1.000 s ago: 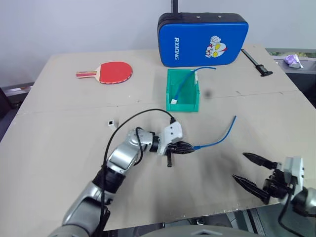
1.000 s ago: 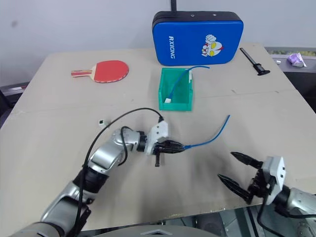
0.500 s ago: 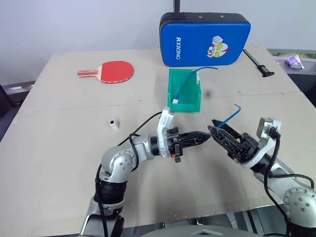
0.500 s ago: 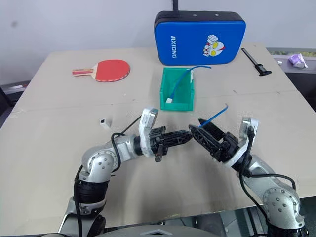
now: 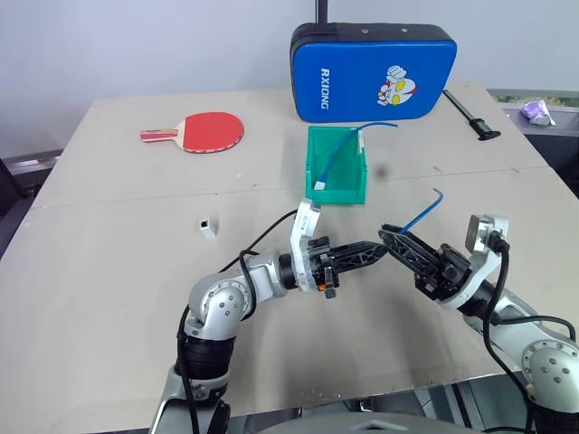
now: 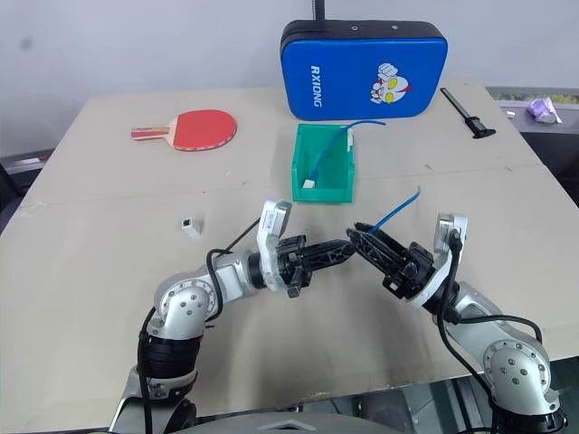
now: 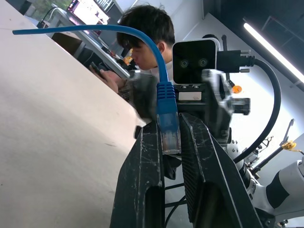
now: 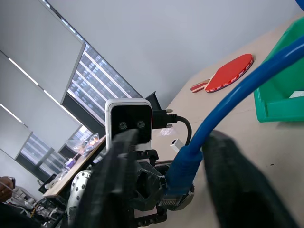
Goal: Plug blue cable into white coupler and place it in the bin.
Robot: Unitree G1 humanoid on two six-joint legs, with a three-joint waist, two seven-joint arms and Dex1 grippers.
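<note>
The blue cable (image 5: pixel 421 210) hangs in the air over the middle of the table, its free end curving up to the right. My left gripper (image 5: pixel 378 250) points right and is shut on the cable's clear plug (image 7: pixel 170 135). Tip to tip with it, my right gripper (image 5: pixel 387 232) points left. Its fingers (image 8: pixel 121 175) stand apart on either side of the cable (image 8: pixel 228 95), just behind the plug. The white coupler (image 5: pixel 208 225) lies alone on the table to the left. The green bin (image 5: pixel 336 195) stands behind the grippers.
Another blue cord (image 5: pixel 339 152) with a white end lies in the bin. A blue padded case (image 5: pixel 371 70) stands at the back, a red paddle (image 5: pixel 213 131) at the back left and a black tool (image 5: pixel 470 113) at the back right. A person (image 7: pixel 142 42) sits beyond the table.
My left gripper lifted the cable's plug off the table. My right arm swung up and left from the table's near right corner to meet it. Little has moved in the last half second.
</note>
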